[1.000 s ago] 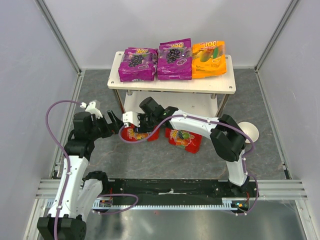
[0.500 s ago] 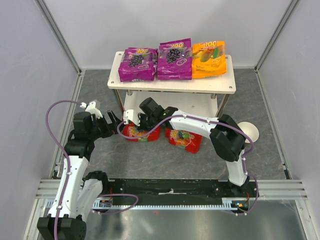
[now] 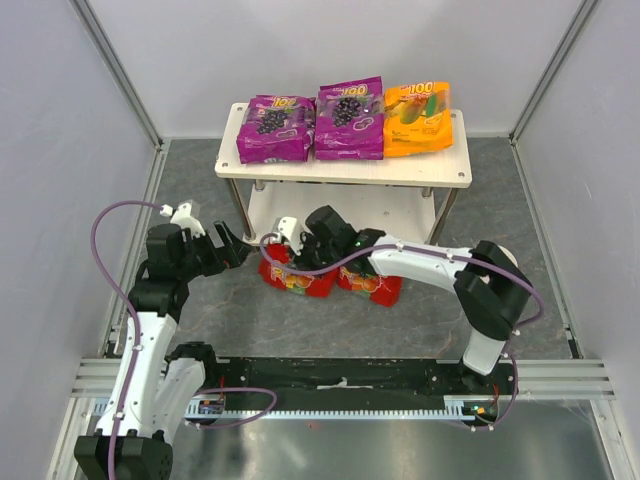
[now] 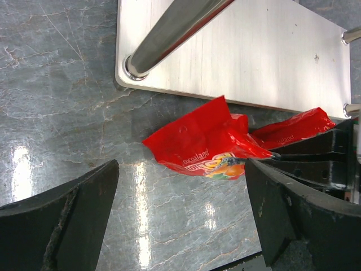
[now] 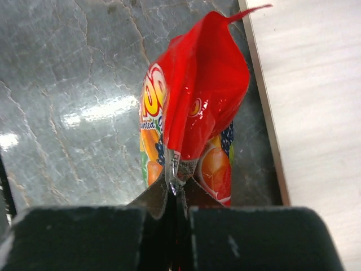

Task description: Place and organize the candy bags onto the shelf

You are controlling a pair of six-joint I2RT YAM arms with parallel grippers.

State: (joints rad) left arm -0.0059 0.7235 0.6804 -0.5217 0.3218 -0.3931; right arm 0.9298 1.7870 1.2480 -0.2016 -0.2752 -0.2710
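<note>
Two purple candy bags (image 3: 275,128) (image 3: 349,118) and an orange one (image 3: 417,117) lie on the shelf's top board (image 3: 340,168). A red bag (image 3: 294,279) stands on the floor in front of the shelf. My right gripper (image 3: 297,250) is shut on it, pinching its sealed edge (image 5: 177,189). A second red bag (image 3: 369,280) lies just right of it. My left gripper (image 3: 237,248) is open just left of the held bag (image 4: 203,144), with nothing between its fingers (image 4: 62,220).
The shelf's lower board (image 4: 254,51) and a metal post (image 4: 169,28) are right behind the red bags. Grey enclosure walls stand on the left (image 3: 60,150) and right (image 3: 590,150). A purple cable (image 3: 100,260) loops off the left arm.
The right gripper closed on the red bag's edge and drew it to the right and nearer, next to the other red bag. The left arm stayed put.
</note>
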